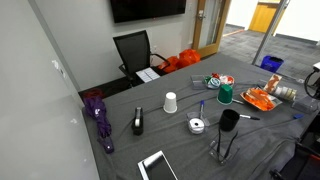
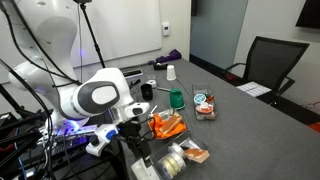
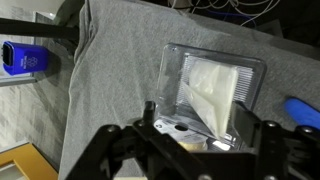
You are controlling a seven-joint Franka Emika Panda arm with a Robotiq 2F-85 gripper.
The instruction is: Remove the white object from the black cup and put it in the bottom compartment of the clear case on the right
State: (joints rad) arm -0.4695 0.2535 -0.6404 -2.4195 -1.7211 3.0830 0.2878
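Observation:
In the wrist view my gripper (image 3: pixel 197 120) is open, its two fingers spread wide over the near end of the clear case (image 3: pixel 175 70). A crumpled white plastic bag (image 3: pixel 212 88) fills the case's far part. A small pale rounded piece (image 3: pixel 195 143), seemingly the white object, lies low in the near compartment between the fingers; I cannot tell if anything touches it. The black cup shows in both exterior views (image 1: pixel 228 120) (image 2: pixel 146 90), upright and far from the gripper (image 2: pixel 140 150); its inside is not visible.
On the grey cloth stand a white paper cup (image 1: pixel 170 102), a green cup (image 1: pixel 225 95), a flat white roll (image 1: pixel 197 126), orange items (image 2: pixel 166 125) and a purple umbrella (image 1: pixel 98 115). An office chair (image 1: pixel 133 50) stands behind the table. The table edge runs left of the case (image 3: pixel 70 100).

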